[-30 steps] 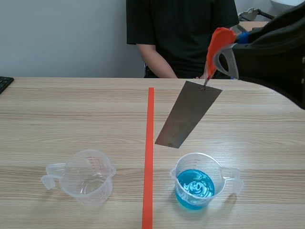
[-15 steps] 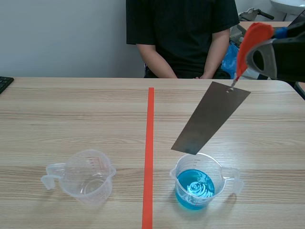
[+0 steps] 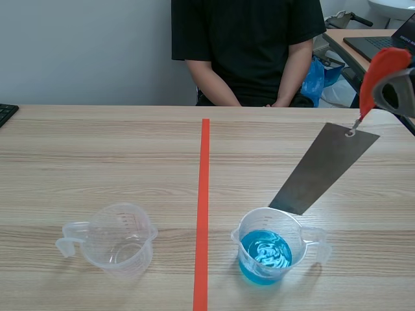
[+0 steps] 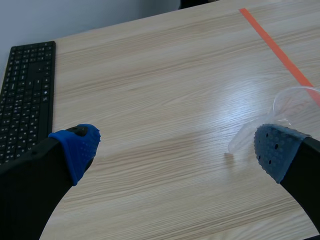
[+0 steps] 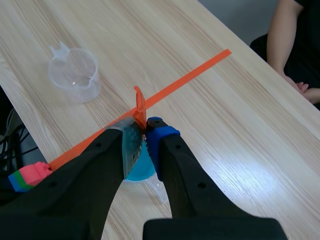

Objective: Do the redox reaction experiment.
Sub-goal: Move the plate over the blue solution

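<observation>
Our right gripper (image 5: 145,137) pinches the orange-red plastic clip (image 5: 139,106); next we should lower its hanging grey metal sheet (image 3: 324,170) into the clear beaker of blue liquid (image 3: 241,228). Our left gripper (image 4: 177,145) gapes empty.

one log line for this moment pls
right claw: shut on orange clip | metal sheet: hanging tilted from clip, lower edge by blue-liquid beaker rim | left claw: open, beside empty beaker

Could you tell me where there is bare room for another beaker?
Bare wood runs from the keyboard to the tape line, beyond the empty beaker. Right of the line is crowded: the metal sheet hangs tilted from the clip in the right gripper, its low end near the blue beaker.
</observation>
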`<state>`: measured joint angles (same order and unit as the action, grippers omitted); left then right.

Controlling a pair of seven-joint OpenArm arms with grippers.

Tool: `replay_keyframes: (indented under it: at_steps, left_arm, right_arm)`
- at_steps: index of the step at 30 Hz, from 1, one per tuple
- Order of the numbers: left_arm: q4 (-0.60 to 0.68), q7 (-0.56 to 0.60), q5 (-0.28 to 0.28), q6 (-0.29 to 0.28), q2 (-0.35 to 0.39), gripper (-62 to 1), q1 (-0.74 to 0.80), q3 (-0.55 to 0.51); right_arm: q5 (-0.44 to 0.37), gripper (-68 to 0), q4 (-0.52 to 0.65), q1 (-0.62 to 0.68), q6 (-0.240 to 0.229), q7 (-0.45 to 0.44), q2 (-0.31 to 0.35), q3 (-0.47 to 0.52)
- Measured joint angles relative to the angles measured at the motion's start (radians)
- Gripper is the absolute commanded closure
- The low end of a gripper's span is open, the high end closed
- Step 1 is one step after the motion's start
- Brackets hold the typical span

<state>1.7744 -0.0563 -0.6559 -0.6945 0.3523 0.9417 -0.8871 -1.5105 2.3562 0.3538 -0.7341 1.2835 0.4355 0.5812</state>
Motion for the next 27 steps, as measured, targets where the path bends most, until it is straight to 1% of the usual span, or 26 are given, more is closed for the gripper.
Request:
replay_keyframes:
  at_steps: [6, 14, 17, 24, 26, 27]
  left_arm:
    - [0.0, 0.0, 0.0, 0.0, 0.0, -62.3, 0.0, 0.0]
    - [0.0, -0.003, 0.0, 0.0, 0.005, -62.3, 0.0, 0.0]
    - [0.0, -0.004, 0.0, 0.0, 0.035, -62.3, 0.0, 0.0]
    - [0.037, 0.0, -0.002, 0.0, 0.14, -62.3, 0.0, 0.002]
    - [0.058, 0.001, -0.028, 0.0, 0.166, -62.3, 0.0, 0.019]
    - [0.07, 0.002, -0.032, 0.0, 0.179, -62.3, 0.0, 0.036]
  right_arm:
    - [0.0, -1.5, 0.0, 0.007, 0.0, -0.008, 0.021, 0.0]
    - [0.0, -1.5, 0.0, 0.007, 0.0, -0.008, 0.022, 0.0]
    - [0.0, -1.5, 0.0, 0.007, 0.0, -0.008, 0.022, 0.0]
    - [0.0, -1.5, 0.0, 0.007, 0.0, -0.008, 0.022, 0.0]
    - [0.0, -1.5, 0.0, 0.007, 0.0, -0.008, 0.022, 0.0]
    - [0.0, -1.5, 0.0, 0.007, 0.0, -0.008, 0.022, 0.0]
